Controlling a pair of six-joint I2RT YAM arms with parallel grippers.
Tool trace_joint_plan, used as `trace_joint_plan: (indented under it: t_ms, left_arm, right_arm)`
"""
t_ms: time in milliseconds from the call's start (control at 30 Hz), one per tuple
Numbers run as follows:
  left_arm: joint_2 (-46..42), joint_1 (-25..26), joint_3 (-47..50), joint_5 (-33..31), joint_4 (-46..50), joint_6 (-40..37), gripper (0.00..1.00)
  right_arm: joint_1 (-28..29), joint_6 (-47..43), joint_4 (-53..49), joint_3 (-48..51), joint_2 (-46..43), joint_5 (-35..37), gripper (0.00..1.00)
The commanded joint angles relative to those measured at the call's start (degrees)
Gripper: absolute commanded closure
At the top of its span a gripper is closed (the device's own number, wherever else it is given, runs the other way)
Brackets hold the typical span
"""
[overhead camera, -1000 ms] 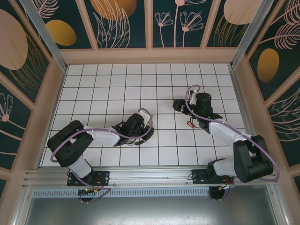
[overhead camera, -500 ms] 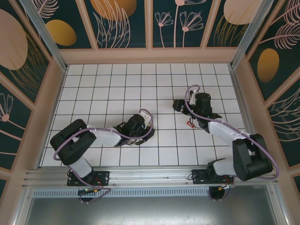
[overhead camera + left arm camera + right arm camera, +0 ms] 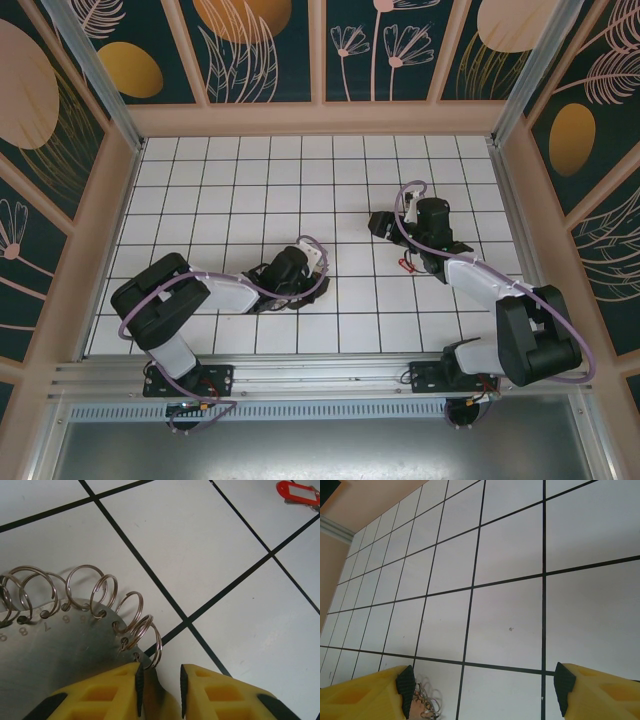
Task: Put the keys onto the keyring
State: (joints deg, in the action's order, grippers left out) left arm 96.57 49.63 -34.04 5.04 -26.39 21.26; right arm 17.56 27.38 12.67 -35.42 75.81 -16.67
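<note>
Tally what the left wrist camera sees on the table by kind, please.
Metal disc: 1
Split rings on its edge: at least 6; they overlap, and the leftmost is cut off
Red key tag: 1
Total: at least 8

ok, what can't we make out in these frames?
Left wrist: red key tag cut off at the top-right corner.
Left wrist: whether left gripper pinches metal disc; fingers hide contact.
Right wrist: ring cluster cut off by the bottom edge.
Top external: red item too small to identify.
</note>
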Motion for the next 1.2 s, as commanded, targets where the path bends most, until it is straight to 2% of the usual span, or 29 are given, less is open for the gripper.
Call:
trace_joint_plan:
  t_ms: [0,433,567,700,933,1167]
  left_arm:
    - [0.8,0.2,0.5,-1.6,-1.9,0.4,0.72]
    - [4.1,0.2,-1.1,-2.1,-3.9,0.2,0.76]
    - [4.0,0.2,-1.3,-2.5,-4.3,-0.1,0.84]
    - [2.8,0.3,-1.6,-3.1,-4.0,-0.7,1.0]
    - [-0.1,0.3,-5.5,-2.8,2.2,-5.2,1.0]
    - [-3.4,0.3,-8.6,-2.9,7.9,-12.0,1.0]
  right_arm:
    - [-0.4,0.3,1.6,-0.8,0.5,-0.6,0.24]
    - [-0.5,-0.1,1.3,0.0,0.2,-0.7,0.26]
    - [-0.5,-0.2,1.4,0.5,0.2,-1.1,0.28]
    - [-0.6,-0.3,1.5,1.0,0.0,-1.8,0.29]
    - [-0.6,-0.6,0.7,0.5,-0.1,-2.9,0.29]
    - [-0.5,-3.5,2.6,0.5,-0.1,-7.3,0.31]
